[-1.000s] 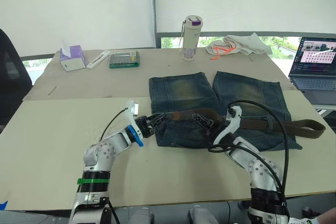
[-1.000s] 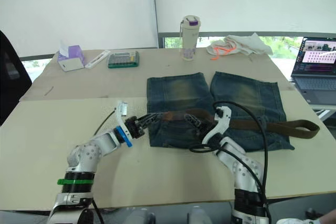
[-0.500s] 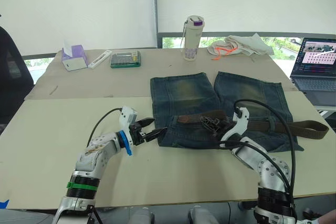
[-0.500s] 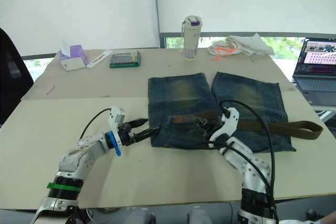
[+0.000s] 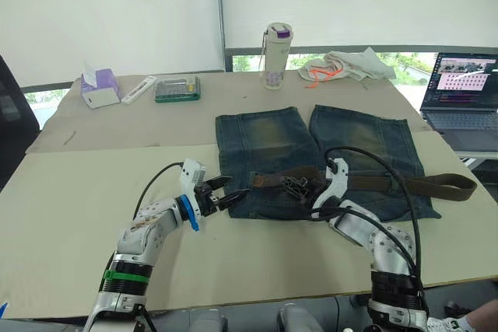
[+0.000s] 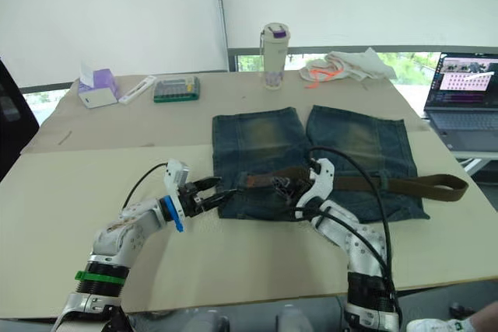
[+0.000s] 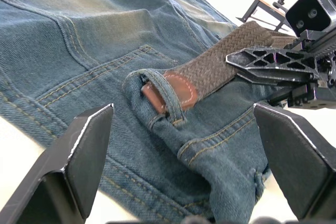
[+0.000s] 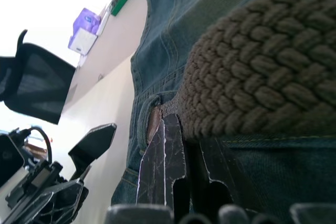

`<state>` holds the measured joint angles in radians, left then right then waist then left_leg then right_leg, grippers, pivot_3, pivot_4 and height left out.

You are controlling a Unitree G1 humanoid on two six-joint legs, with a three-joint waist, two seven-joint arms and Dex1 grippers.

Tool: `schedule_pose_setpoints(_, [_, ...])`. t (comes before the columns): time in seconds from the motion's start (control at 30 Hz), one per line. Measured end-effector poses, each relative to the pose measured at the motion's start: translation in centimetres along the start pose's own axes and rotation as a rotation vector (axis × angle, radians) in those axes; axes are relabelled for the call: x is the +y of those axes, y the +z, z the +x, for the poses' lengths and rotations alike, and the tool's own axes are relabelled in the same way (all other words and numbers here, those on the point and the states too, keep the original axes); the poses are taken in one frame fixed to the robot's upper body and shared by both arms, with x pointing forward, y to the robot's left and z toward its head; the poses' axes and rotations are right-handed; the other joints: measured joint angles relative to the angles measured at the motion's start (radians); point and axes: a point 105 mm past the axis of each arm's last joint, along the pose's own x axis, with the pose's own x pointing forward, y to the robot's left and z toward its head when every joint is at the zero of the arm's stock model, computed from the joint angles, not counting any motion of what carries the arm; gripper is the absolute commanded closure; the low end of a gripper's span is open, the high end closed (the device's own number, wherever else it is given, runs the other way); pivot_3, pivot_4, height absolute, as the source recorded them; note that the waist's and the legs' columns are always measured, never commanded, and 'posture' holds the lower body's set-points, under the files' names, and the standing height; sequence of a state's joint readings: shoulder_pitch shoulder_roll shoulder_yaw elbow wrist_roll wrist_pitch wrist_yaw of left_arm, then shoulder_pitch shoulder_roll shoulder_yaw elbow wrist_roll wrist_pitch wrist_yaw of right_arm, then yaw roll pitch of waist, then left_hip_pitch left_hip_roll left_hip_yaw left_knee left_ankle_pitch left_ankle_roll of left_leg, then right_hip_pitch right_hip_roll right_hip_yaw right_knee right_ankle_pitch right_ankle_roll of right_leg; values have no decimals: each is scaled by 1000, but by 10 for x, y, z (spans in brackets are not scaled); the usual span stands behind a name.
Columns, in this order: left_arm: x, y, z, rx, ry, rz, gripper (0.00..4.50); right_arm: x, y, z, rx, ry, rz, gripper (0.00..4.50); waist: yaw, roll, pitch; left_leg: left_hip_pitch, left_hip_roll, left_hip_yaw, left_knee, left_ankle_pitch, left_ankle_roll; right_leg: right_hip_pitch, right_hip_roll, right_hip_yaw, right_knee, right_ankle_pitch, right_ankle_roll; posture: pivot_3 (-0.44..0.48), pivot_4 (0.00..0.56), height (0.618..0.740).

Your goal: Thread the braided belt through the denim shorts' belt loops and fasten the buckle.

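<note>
The denim shorts (image 5: 264, 141) lie flat on the table, waistband toward me. Along the waistband runs the braided belt (image 5: 389, 184), its far end trailing past the shorts on the right; the buckle is hidden. The belt's brown leather tip (image 7: 181, 90) sits inside a belt loop (image 7: 137, 78) near the shorts' left edge. My left gripper (image 5: 226, 196) is open at that edge, its fingers (image 7: 89, 140) spread on either side of the loop and not touching it. Just right of the tip, my right gripper (image 5: 296, 186) is shut on the braided belt (image 8: 252, 77).
At the back of the table stand a bottle (image 5: 270, 44), a tissue box (image 5: 93, 87), a green box (image 5: 177, 89) and a white cloth (image 5: 342, 64). A laptop (image 5: 459, 91) sits at the far right. A black chair (image 5: 12, 114) is on the left.
My left gripper drew back from the shorts' left edge and opened. My right gripper stays on the belt near the loop. The camera shifted a little.
</note>
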<state>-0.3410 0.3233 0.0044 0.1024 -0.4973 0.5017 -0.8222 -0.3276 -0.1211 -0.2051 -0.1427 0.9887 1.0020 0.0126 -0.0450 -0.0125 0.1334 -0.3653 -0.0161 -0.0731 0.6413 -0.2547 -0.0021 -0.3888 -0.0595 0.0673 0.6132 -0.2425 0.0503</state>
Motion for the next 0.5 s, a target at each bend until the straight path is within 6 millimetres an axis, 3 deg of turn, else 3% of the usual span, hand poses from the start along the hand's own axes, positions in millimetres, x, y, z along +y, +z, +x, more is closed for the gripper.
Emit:
schedule_pose_setpoints(0.4, [3, -1, 3, -42, 52, -49, 8, 28, -23, 30, 73, 63, -77, 4500, -1, 0, 0, 1, 0, 0, -2, 0, 0, -1, 0, 0, 0, 0, 0, 0, 150, 740])
schedule_pose_setpoints(0.5, [8, -3, -2, -52, 88, -65, 8, 31, -21, 36, 39, 78, -30, 4500, -1, 0, 0, 1, 0, -1, -2, 0, 0, -1, 0, 0, 0, 0, 0, 0, 150, 740])
